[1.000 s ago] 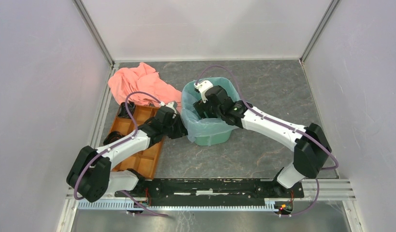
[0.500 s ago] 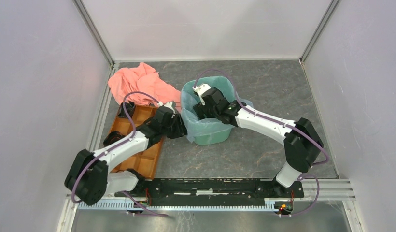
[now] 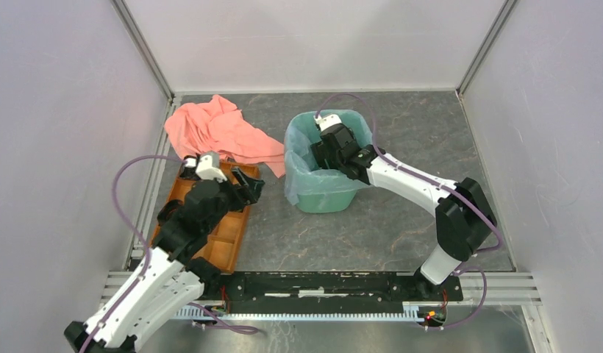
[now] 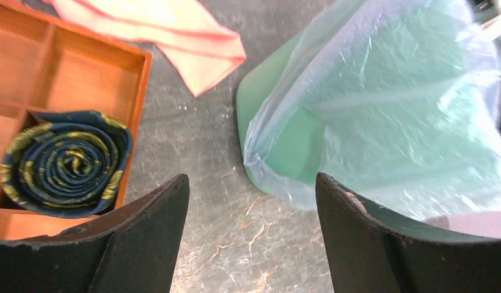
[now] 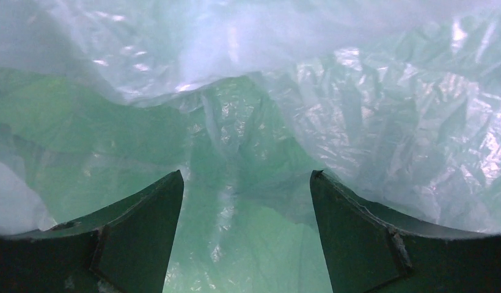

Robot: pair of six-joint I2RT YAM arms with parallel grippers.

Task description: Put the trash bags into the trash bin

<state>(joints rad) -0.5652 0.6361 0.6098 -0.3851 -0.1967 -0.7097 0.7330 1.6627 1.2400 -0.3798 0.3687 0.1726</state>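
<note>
Left pincer (image 3: 248,182): wide open, nothing in it, over bare tabletop (image 3: 416,132). It sits between the tray (image 3: 226,241) on its left and the bin (image 3: 324,200) on its right, touching neither.

Left wrist view adds detail the top view lacks. A rolled dark blue cloth with yellow pattern (image 4: 65,162) lies in the tray compartment just left of the pincer. A corner of the pink cloth (image 3: 210,129) lies ahead of it on the tabletop. The bag (image 3: 297,176) hangs down the bin's outer wall ahead and to the right, with green plastic bare below its hem.

Right pincer (image 5: 247,183): the top view shows only the wrist dipped inside the bin, fingers hidden. The wrist camera shows the fingers spread wide with nothing between them. Crinkled pale bag film is ahead and on both sides, with the green wall showing through it.

The bag lines the bin, its mouth folded over the rim.
</note>
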